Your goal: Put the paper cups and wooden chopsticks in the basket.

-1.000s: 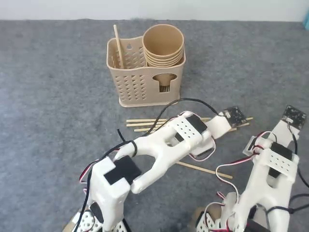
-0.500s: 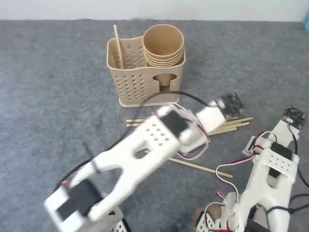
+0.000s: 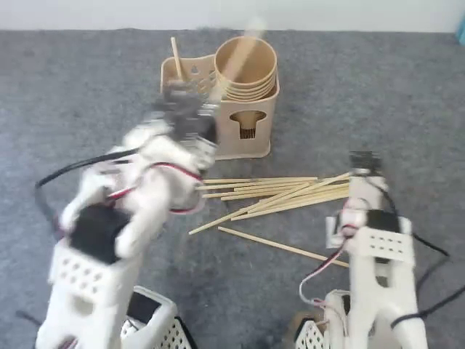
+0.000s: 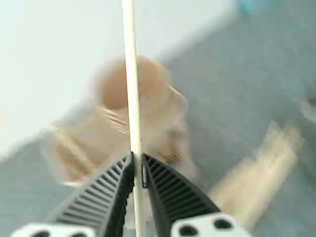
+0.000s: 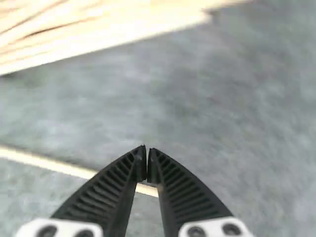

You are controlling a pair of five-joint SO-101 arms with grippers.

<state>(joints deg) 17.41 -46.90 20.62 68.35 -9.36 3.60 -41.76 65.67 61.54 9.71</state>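
The left gripper is pinching one wooden chopstick up by the basket holding the paper cups, while the right gripper is hanging closed tight over a loose chopstick.

- paper cups: tan, nested in one stack, mouths up, standing in the basket's right compartment.
- basket: beige, perforated walls, upright.
- upright chopstick: stands in the left compartment, slightly tilted.
- gripped chopstick: pinched in the left gripper, near the cups; blurred.
- chopstick pile: fanned flat in front of the basket.
- lone chopstick: flat, just apart from the pile.
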